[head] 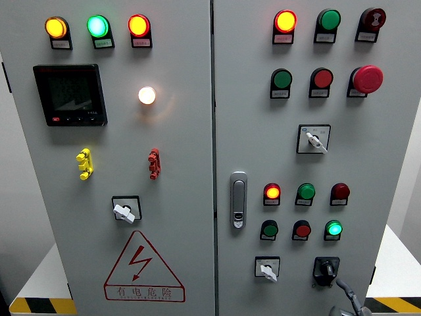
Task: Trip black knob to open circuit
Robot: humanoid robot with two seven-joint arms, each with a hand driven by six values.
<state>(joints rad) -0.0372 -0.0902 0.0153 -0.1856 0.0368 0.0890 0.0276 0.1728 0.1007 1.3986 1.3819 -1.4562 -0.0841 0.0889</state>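
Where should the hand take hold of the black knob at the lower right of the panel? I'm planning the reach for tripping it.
Grip the raised bar across the black knob, pinching its two flat sides, coming straight at the panel door from the front. The bar sticks out from the square base, giving the only purchase for turning. The right hand is just below it already.

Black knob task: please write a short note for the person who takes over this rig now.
Right hand: only grey fingertips show at the bottom edge, just below and right of the black rotary knob; grasp state unclear, no contact visible.
Left hand: not in view.
The knob sits at the lower right of the grey cabinet's right door, beside a white selector switch.
Done: approach only.
Left: grip the knob and trip it.
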